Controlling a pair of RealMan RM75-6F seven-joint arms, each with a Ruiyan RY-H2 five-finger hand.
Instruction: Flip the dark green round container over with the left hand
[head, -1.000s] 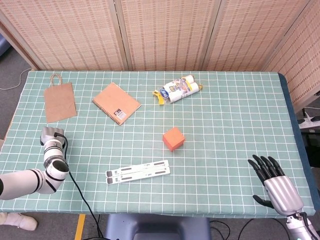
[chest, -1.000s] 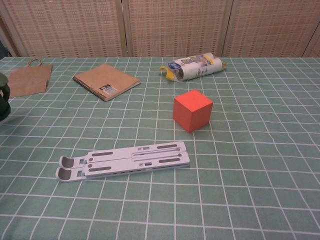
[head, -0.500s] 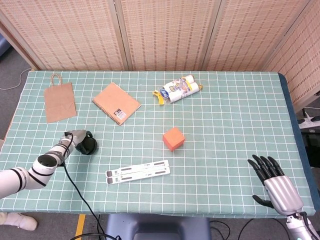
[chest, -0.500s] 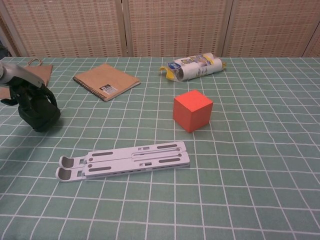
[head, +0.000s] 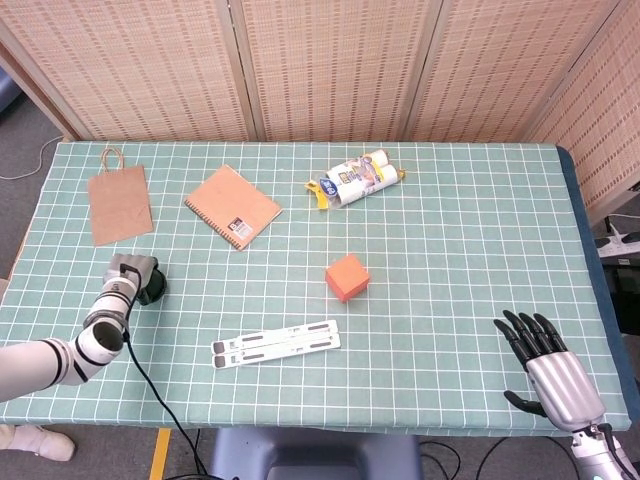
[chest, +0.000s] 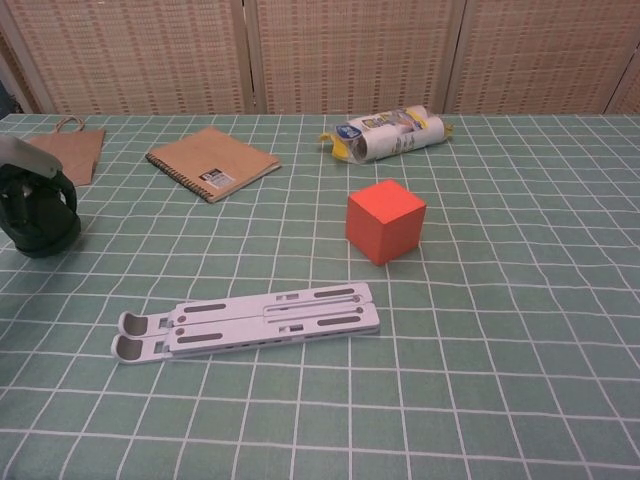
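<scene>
The dark green round container (chest: 42, 220) sits low at the table's left side, and in the head view only a dark sliver of the container (head: 154, 288) shows beside the wrist. My left hand (head: 132, 274) grips it from above; its dark fingers (chest: 14, 196) wrap the container's side. Whether the container touches the cloth I cannot tell. My right hand (head: 548, 362) rests at the table's near right corner, fingers spread and holding nothing. It does not show in the chest view.
A white folded stand (head: 276, 342) lies near the front edge. An orange cube (head: 347, 277) stands mid-table. A brown paper bag (head: 119, 203), a spiral notebook (head: 232, 206) and a wrapped bundle of rolls (head: 357, 178) lie further back.
The left hand, holding the container, has swung out to the right and come back left toward the table's edge. The right hand has stayed put.
</scene>
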